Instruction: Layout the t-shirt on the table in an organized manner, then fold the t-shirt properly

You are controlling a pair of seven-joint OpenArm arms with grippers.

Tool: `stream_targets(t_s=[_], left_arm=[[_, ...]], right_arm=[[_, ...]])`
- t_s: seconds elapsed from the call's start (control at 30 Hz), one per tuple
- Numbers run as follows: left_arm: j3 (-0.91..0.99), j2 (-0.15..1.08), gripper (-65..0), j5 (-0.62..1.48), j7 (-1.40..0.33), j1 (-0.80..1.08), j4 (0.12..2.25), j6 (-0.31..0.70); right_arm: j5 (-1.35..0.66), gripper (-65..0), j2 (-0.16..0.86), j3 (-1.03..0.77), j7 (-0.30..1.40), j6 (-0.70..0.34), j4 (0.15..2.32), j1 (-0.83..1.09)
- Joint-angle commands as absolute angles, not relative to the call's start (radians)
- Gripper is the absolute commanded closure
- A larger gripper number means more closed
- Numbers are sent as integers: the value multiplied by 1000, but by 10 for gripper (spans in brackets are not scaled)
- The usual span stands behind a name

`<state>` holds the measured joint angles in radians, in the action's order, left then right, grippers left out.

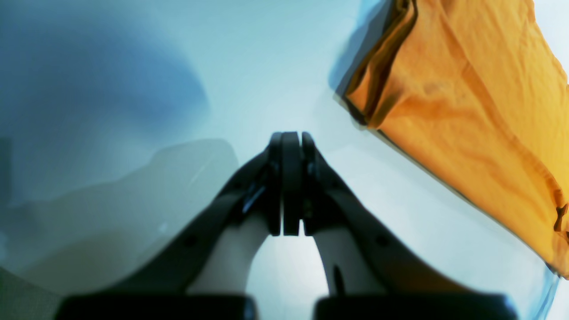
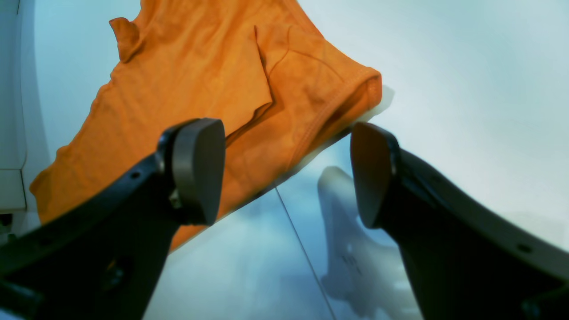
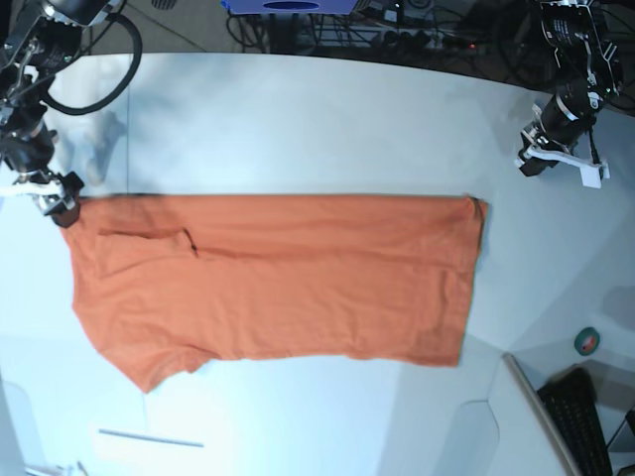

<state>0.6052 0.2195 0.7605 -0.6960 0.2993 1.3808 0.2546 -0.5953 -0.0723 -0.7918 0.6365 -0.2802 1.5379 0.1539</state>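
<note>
The orange t-shirt (image 3: 278, 288) lies flat across the white table (image 3: 298, 129), long side left to right, with a sleeve folded over at its upper left. My right gripper (image 3: 62, 206) hovers at the shirt's upper-left corner. In the right wrist view it (image 2: 284, 149) stands wide open and empty over the hemmed sleeve edge of the t-shirt (image 2: 200, 75). My left gripper (image 3: 533, 159) is up beyond the shirt's upper-right corner, apart from it. The left wrist view shows it (image 1: 291, 135) shut on nothing above bare table (image 1: 266, 66), the t-shirt (image 1: 466, 111) off to its right.
A thin dark seam (image 2: 302, 249) crosses the tabletop under my right gripper. A green tape roll (image 3: 588, 340) and a keyboard (image 3: 575, 426) sit at the lower right. A thin white strip (image 3: 149, 436) lies near the front left. Cables run behind the far edge.
</note>
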Motion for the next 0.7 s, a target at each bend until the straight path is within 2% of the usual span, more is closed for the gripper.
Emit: stream_targets(t_s=[0.0,0.67], left_arm=[[610,236,0,773,-679,295,1400,259],[610,209,0,773,-679,294,1501,259]], right_arm=[[-611,-417,-67,-791,621,-288,1555,148],[-611,-417,-70,-791,621,-288,1558,148]])
